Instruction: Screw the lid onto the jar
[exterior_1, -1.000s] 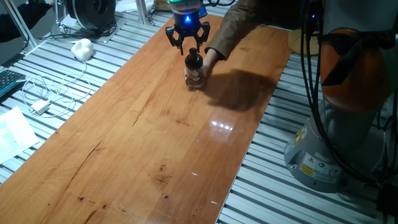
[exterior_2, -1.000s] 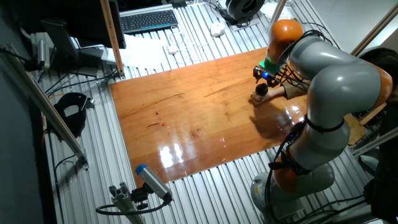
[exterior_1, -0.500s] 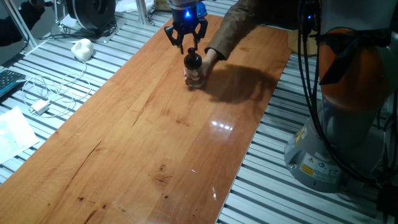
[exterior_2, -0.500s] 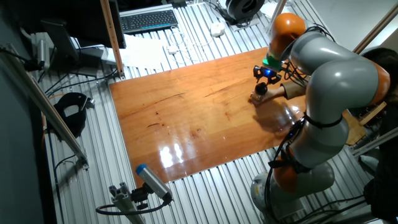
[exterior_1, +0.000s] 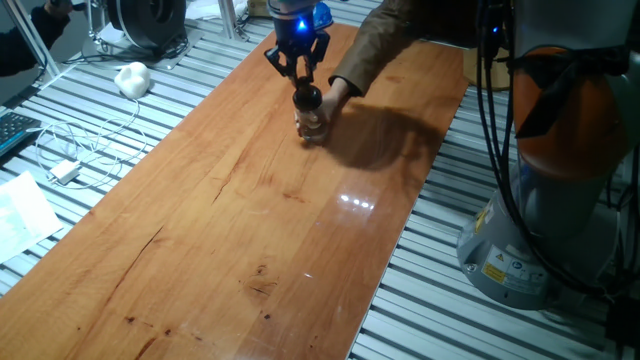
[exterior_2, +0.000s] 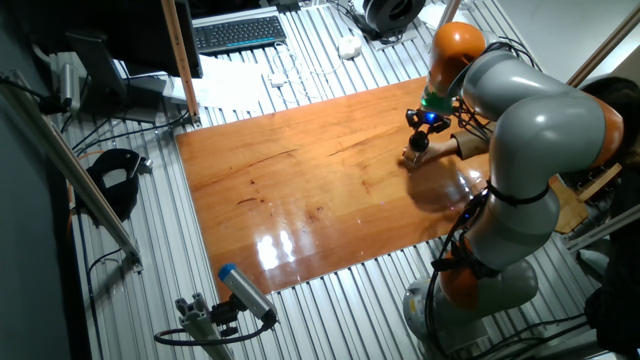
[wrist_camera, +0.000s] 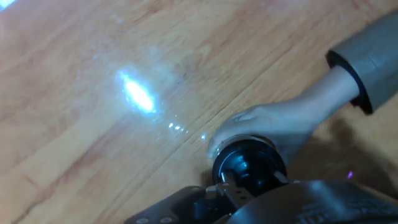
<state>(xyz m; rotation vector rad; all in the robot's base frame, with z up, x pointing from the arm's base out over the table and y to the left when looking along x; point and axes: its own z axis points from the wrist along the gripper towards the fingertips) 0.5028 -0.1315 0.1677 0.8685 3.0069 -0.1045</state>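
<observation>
you have the jar (exterior_1: 313, 124) standing upright on the wooden table (exterior_1: 250, 220), in the upper middle of one fixed view and toward the right of the other fixed view, with the lid (exterior_1: 308, 97) sitting on its mouth. a person's hand (wrist_camera: 280, 124) reaches in from the right of the frame and wraps the jar's side, holding it steady. the gripper (exterior_1: 300, 70) hangs directly over the lid, its fingers pointing down around the knob; in the fixed views they look drawn close together at the knob, but the hand view shows only the dark cap (wrist_camera: 249, 169) low in the frame, so you cannot tell whether the fingers are actually clamped on it or just beside it. judge the jar as light, stiff and breakable: clear glass, likely slick, and apt to spin or tip on the glossy wood if the hand lets go. the cap looks rigid and small, and the knob is the natural place to take hold, pinched squarely from both sides so it does not twist out. keep the push downward gentle, since cross-threading or a sideways shove could topple the jar against the person's fingers
</observation>
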